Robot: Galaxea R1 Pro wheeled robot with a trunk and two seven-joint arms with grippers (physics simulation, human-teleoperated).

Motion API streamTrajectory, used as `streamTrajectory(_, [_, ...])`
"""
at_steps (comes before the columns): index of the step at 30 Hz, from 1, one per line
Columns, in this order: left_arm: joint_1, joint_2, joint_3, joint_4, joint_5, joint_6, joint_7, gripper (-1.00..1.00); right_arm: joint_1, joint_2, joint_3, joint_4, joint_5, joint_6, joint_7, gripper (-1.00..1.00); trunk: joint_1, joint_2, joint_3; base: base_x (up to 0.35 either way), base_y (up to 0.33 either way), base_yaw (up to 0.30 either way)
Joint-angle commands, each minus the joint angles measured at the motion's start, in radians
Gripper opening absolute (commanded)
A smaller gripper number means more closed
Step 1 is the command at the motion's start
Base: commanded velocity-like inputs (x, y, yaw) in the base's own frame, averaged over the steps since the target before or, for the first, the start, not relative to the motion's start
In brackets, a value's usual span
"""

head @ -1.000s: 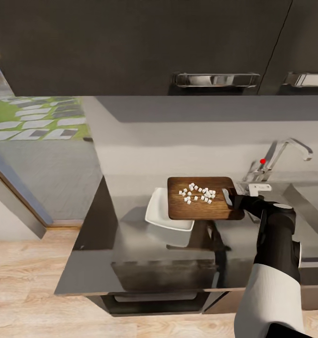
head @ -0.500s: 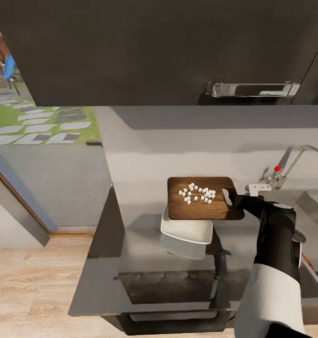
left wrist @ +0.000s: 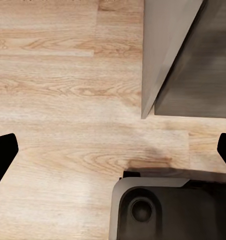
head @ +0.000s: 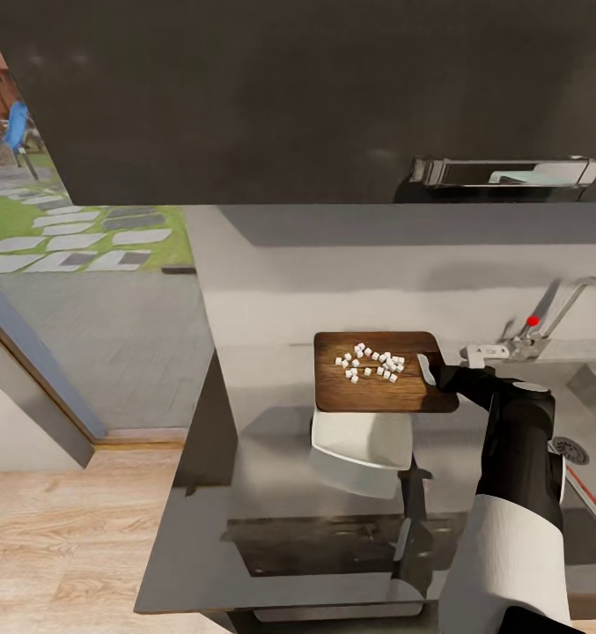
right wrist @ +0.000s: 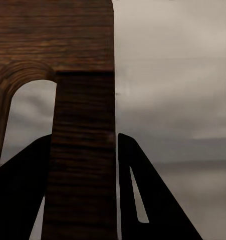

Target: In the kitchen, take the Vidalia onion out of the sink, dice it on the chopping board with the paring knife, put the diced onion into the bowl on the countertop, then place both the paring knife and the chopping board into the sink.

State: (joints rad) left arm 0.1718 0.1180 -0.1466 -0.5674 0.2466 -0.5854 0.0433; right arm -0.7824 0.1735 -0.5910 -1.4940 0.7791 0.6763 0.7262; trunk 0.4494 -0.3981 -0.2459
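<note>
My right gripper (head: 435, 371) is shut on the handle of the wooden chopping board (head: 381, 387), holding it level above the countertop (head: 271, 475). Little white chunks of Vidalia onion (head: 372, 363) lie on the board's far half. The white square bowl (head: 361, 445) sits on the countertop just below the board's near edge, partly hidden by it. In the right wrist view the board's handle (right wrist: 82, 150) stands between the two dark fingers (right wrist: 148, 200). The sink (head: 590, 414) with its drain lies to the right, and the paring knife (head: 586, 495) shows there as a slim red strip. My left gripper (left wrist: 113, 150) hangs open over the floor.
A chrome tap (head: 548, 317) with a red knob stands behind the sink. Dark wall cabinets with a metal handle (head: 504, 171) hang overhead. The countertop ends on the left, beside wooden floor (head: 51, 528) and a glass opening onto a garden. My dark base (left wrist: 163, 210) shows below the left gripper.
The camera has shifted, so bowl, tap and sink now sit further right in the picture. The held board has come from over the bowl's right part to over its far side.
</note>
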Motion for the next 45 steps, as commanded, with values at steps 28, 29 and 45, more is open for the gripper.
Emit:
streamTrajectory(28, [0.0, 0.002, -0.008, 0.003, 0.01, -0.001, 0.004, 1.0, -0.002, 0.001, -0.001, -0.002, 0.117, -0.001, 0.012, -1.0, 0.001, -0.002, -0.002, -0.031, -0.003, 0.0])
streamTrajectory(29, [0.0, 0.002, -0.008, 0.003, 0.01, -0.001, 0.004, 1.0, -0.002, 0.001, -0.001, -0.003, 0.117, -0.001, 0.012, -1.0, 0.001, -0.002, -0.002, -0.005, -0.001, 0.0])
streamTrajectory(45, [0.0, 0.001, -0.008, 0.003, 0.01, -0.001, 0.004, 1.0, -0.002, 0.001, 0.001, -0.002, 0.115, -0.003, 0.012, -1.0, 0.001, -0.002, -0.002, 0.02, -0.108, 0.0])
